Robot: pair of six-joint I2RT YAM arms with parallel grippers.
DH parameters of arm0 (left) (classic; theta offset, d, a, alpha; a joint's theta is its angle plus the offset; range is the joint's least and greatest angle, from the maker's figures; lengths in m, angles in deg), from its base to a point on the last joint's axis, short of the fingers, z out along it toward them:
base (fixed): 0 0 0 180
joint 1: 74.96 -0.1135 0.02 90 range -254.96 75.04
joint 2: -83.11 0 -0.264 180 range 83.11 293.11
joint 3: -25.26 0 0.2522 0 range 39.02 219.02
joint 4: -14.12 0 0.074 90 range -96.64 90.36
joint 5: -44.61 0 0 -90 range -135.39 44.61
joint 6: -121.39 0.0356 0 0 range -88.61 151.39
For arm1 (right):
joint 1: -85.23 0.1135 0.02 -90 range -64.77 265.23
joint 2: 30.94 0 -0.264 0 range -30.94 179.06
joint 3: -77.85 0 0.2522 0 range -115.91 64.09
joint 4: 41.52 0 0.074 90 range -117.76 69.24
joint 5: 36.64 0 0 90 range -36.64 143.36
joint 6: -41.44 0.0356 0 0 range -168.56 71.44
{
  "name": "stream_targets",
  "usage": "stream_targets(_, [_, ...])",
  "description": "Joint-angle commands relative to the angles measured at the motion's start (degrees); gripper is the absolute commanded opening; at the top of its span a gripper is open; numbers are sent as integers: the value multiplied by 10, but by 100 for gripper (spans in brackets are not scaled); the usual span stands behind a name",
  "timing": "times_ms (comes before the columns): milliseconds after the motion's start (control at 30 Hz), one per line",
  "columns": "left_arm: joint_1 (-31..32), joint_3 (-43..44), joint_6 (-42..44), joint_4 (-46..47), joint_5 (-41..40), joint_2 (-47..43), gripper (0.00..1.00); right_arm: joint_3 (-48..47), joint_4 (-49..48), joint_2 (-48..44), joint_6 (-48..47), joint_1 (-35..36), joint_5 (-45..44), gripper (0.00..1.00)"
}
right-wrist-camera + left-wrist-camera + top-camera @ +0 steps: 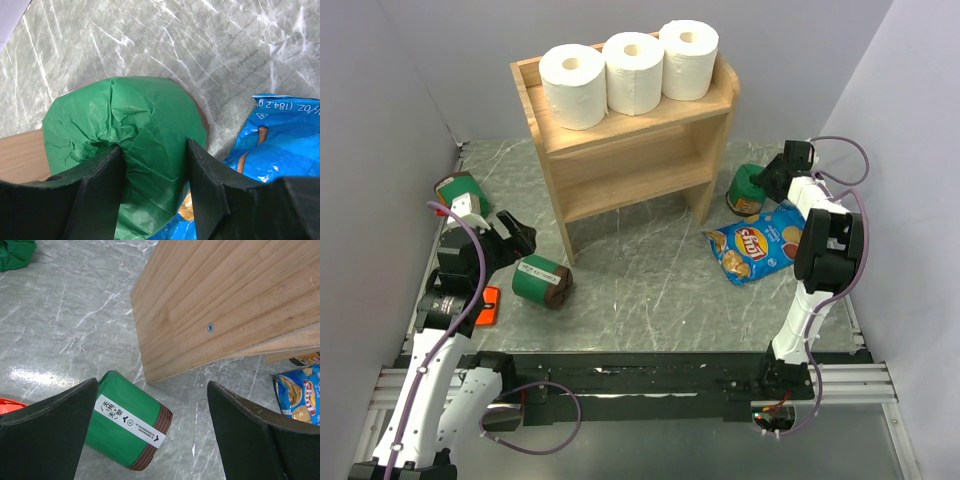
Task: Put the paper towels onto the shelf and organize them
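Three white paper towels point(572, 85) point(633, 72) point(688, 58) stand upright in a row on the top tier of the wooden shelf point(620, 150). The shelf's side panel fills the upper right of the left wrist view point(225, 305). My left gripper point(527, 243) point(152, 384) is open and empty, just above a green package with brown ends point(542, 281) point(127, 422) lying on the floor. My right gripper point(765, 183) point(155, 170) is closed on the crumpled top of another green package point(745, 190) point(135, 130) beside the shelf's right leg.
A blue Lay's chips bag point(757, 243) point(297, 400) point(280, 135) lies right of the shelf, touching the right green package. A third green package point(460, 190) point(15, 252) sits at the far left. An orange object point(488, 305) lies by the left arm. Walls close in on both sides.
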Motion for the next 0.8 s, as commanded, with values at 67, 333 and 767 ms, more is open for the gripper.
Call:
stream_targets(67, [-1, 9, 13, 21, 4, 1, 96, -29, -16, -82, -33, -2, 12, 38])
stream_targets(333, [-2, 7, 11, 21, -4, -6, 96, -15, -7, -145, -43, -1, 18, 36])
stream_targets(767, [-4, 7, 10, 22, -3, -11, 96, 151, 92, -391, -86, 30, -10, 36])
